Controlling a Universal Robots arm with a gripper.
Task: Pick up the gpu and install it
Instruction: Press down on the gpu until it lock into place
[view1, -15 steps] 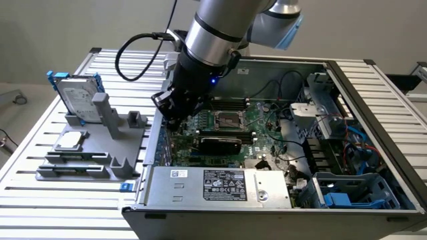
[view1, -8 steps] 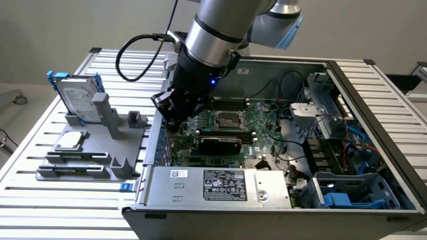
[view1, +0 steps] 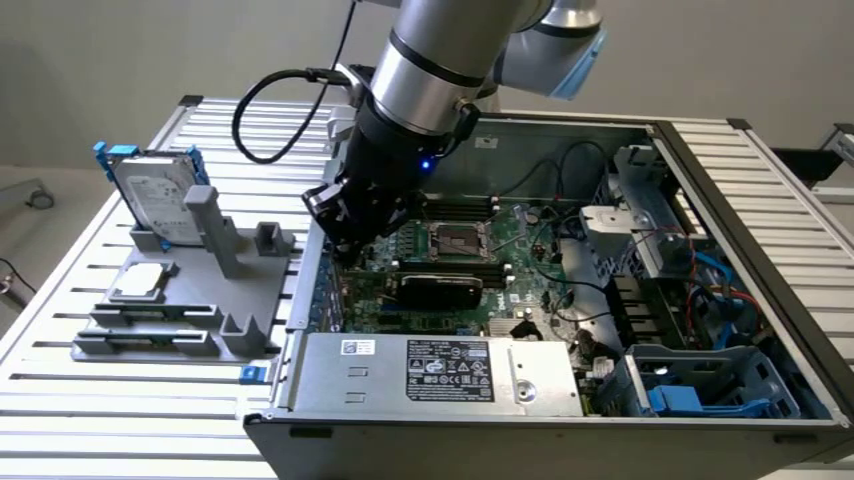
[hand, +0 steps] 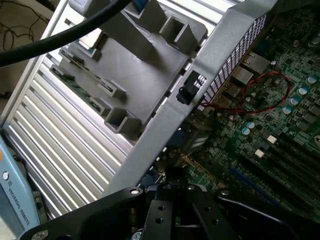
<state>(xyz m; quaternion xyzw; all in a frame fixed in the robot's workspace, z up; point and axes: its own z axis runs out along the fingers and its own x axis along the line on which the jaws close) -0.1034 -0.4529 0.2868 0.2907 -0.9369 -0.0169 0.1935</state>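
Claw (view1: 350, 250) sits low inside the open computer case (view1: 747, 170), over the motherboard (view1: 514, 240) near its rear wall; its jaws are shut, holding nothing. GPU (view1: 438, 288) lies on the motherboard, just beside the claw.

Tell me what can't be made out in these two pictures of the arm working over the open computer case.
- Gripper fingers: exterior view, too dark against the board to make out clearly.
- Gpu: exterior view, its black shroud shows on the motherboard; the slot seating is hidden beneath it.
- Hard drive: exterior view, label print too small to read.
- Power supply label: exterior view, text too small to read.
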